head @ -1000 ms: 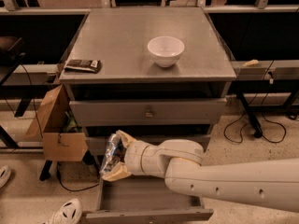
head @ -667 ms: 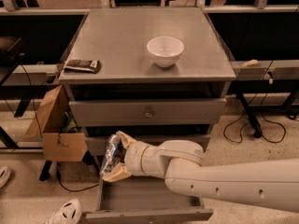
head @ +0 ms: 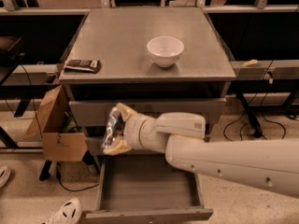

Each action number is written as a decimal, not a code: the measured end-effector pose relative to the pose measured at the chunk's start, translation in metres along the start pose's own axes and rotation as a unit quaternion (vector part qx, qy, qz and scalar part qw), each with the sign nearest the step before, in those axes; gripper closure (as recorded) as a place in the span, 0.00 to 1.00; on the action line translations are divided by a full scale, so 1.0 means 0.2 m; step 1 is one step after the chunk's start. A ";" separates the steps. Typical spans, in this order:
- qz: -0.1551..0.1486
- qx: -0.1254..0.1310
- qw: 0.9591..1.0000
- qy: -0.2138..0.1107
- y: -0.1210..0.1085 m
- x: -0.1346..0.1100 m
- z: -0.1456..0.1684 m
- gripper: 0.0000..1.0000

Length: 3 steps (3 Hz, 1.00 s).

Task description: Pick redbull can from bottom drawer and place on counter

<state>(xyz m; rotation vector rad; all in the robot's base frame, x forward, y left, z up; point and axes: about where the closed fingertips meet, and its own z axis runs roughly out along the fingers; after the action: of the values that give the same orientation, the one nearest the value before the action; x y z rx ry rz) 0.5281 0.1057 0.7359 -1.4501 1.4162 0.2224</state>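
My gripper (head: 117, 129) is shut on the redbull can (head: 112, 126), a slim silver and blue can held between the tan fingertips (head: 124, 110). It hangs in front of the upper drawers, above the left side of the open bottom drawer (head: 147, 185), and below the front edge of the counter (head: 126, 36). My white arm reaches in from the lower right and covers part of the drawer fronts. The inside of the bottom drawer shows nothing in it.
A white bowl (head: 165, 50) stands on the counter right of centre. A flat dark packet (head: 82, 65) lies at its front left corner. A cardboard box (head: 56, 127) sits left of the cabinet. A shoe (head: 65, 213) shows at bottom left. Cables lie on the floor at right.
My gripper has risen slightly with the can in it. Nothing else has moved.
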 end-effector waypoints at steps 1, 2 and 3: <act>-0.046 0.049 0.998 0.021 -0.30 -0.22 -0.14 1.00; -0.073 0.099 0.992 0.012 -0.63 -0.37 -0.29 1.00; -0.085 0.127 0.988 -0.017 -0.97 -0.42 -0.38 1.00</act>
<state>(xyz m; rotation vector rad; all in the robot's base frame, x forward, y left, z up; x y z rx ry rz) 0.6245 0.0530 0.9328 -1.3383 1.2362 -0.0398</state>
